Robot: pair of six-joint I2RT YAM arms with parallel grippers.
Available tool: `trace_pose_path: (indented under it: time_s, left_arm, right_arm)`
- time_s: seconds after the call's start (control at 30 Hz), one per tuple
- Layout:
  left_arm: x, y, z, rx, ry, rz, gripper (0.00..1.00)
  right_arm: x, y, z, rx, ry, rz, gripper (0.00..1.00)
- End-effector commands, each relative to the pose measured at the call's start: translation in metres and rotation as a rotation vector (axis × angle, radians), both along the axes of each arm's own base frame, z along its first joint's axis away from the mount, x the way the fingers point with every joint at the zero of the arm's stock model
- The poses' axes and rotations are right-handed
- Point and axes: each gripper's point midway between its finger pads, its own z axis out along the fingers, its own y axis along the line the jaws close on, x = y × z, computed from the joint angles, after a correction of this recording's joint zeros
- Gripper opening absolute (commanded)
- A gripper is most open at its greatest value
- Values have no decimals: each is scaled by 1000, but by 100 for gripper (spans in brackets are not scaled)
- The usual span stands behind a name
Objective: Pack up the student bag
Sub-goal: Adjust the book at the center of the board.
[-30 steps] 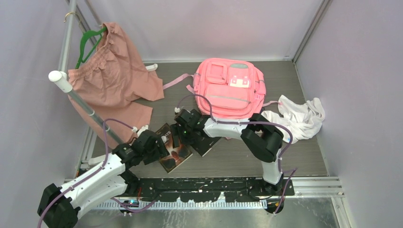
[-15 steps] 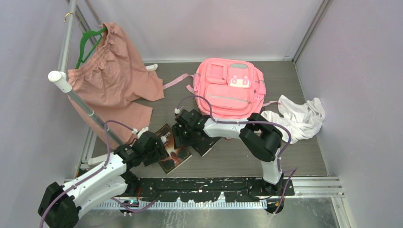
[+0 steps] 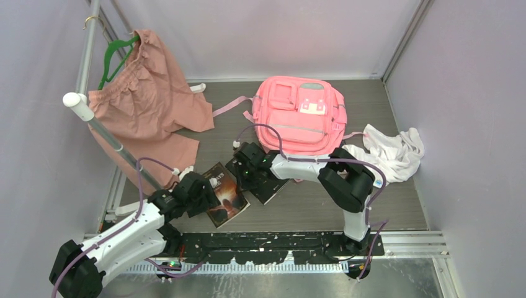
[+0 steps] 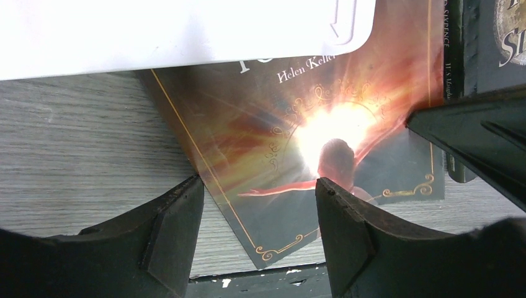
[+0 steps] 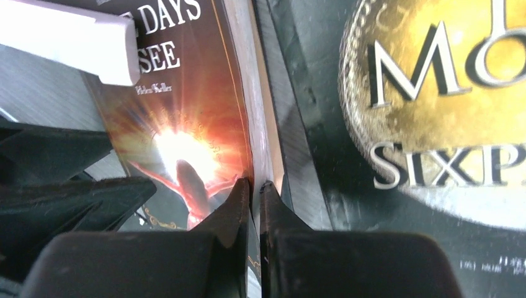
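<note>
Change since the earlier frame: the right gripper (image 3: 249,166) has shifted a little to the right, off the sunburst-cover book (image 3: 224,194) and toward its right edge, so more of that cover shows. The left arm has barely moved.

Left side: a dusty-pink garment (image 3: 149,112) hangs from a green hanger (image 3: 115,56), well apart from the work. It is not touched.

Left gripper (image 4: 257,233): fingers (image 4: 167,233) spread apart, low over the table (image 3: 310,208), straddling the near corner of the sunburst-cover book. No contact visible; it holds nothing.

Centre: the sunburst-cover book lies flat with the dark book (image 5: 397,124) just beside it on the right. The right gripper's fingertips (image 5: 242,195) sit at the seam between the two. They are drawn together with only a slit left. I cannot tell whether they nip the book's edge.

Behind them: the student bag (image 3: 301,115) lies flat at the far middle of the table, front pockets up. No opening is visible in the top view.

Right: a white cloth (image 3: 387,155) lies crumpled just beside the bag.

Progress, as a judgement: early. Both books are still out on the table and nothing is seen in the bag. Still to do: lift a book, get the bag open, and load it.
</note>
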Motion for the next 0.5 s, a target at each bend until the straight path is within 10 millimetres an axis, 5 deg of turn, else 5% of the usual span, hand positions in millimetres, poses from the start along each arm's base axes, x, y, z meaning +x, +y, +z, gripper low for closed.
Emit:
trace_pose_path:
  time_s: [0.0, 0.17, 0.47]
  left_arm:
    - [10, -16, 5, -72, -38, -15, 67]
    - [16, -14, 14, -60, -75, -3, 68]
    - [18, -8, 14, -21, -78, -4, 68]
  right_arm:
    - [-25, 13, 42, 126, 13, 22, 1]
    - [-38, 6, 60, 169, 23, 24, 1]
    - [-51, -46, 47, 51, -9, -18, 1]
